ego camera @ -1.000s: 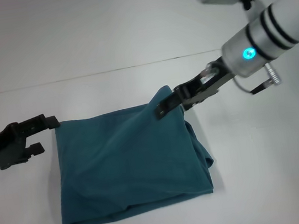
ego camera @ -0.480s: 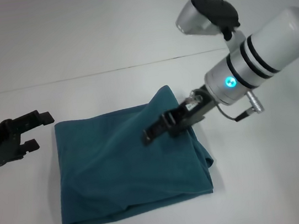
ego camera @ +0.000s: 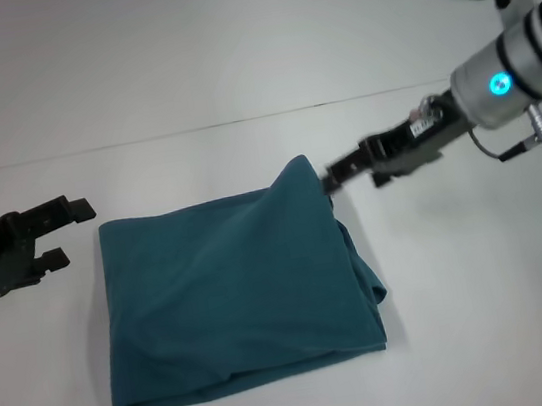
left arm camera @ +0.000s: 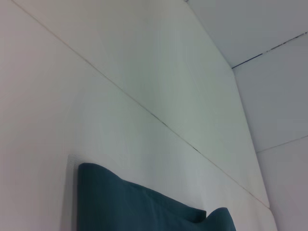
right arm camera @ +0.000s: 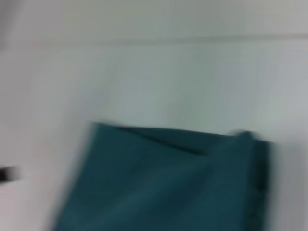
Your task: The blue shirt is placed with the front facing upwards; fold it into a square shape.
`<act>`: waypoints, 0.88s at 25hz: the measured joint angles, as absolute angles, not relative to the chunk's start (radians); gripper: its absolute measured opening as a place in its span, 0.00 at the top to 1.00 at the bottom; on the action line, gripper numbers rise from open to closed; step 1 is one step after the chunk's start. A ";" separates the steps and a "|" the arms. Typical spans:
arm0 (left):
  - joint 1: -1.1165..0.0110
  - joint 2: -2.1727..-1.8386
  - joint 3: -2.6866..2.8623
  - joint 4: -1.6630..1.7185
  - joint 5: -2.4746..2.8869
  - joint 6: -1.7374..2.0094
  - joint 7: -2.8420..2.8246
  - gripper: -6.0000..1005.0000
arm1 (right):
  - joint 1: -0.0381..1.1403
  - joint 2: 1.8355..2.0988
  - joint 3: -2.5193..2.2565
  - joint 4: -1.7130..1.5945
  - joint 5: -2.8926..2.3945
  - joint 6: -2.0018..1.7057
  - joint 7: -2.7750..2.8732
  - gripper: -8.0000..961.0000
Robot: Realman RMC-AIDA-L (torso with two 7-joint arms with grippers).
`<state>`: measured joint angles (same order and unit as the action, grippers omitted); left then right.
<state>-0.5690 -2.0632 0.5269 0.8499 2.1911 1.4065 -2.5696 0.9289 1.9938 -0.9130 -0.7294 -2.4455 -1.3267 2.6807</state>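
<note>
Folded dark teal-blue cotton shirt [ego camera: 233,294] lies flat on my white table [ego camera: 489,314]. Right gripper [ego camera: 333,174] hovers by its far corner; left gripper [ego camera: 68,231], fingers apart, waits beside it. Right fingers: apart.

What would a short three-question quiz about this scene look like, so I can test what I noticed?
1. True or false: the blue shirt lies folded into a rough square on the table.
2. Which gripper is nearer the shirt's far right corner? A) the left gripper B) the right gripper
3. Fill in: the left gripper sits just off the shirt's far ____ corner, clear of the cloth.

Key
1. True: no sleeves or print show, only a folded block with a bunched right edge.
2. B: its tip is right beside that raised corner; whether it touches cannot be told.
3. left
</note>
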 joint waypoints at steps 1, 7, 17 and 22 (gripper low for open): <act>-0.569 -2.063 0.524 0.850 2.191 1.406 -2.569 0.06 | 0.917 1.994 -0.911 -0.742 -2.388 -1.361 2.662 0.05; -0.569 -2.063 0.504 0.850 2.190 1.405 -2.567 0.06 | 0.932 2.032 -0.928 -0.688 -2.289 -1.470 2.597 0.05; -0.573 -2.069 0.503 0.850 2.189 1.398 -2.565 0.06 | 0.948 2.078 -1.036 -0.599 -2.387 -1.343 2.619 0.05; -0.570 -2.069 0.504 0.850 2.189 1.391 -2.565 0.06 | 0.935 2.058 -1.025 -0.620 -2.533 -1.271 2.701 0.05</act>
<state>-0.5703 -2.0693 0.5044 0.8498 2.1886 1.3915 -2.5648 0.9346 2.0577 -1.0249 -0.6203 -2.5330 -1.2713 2.7009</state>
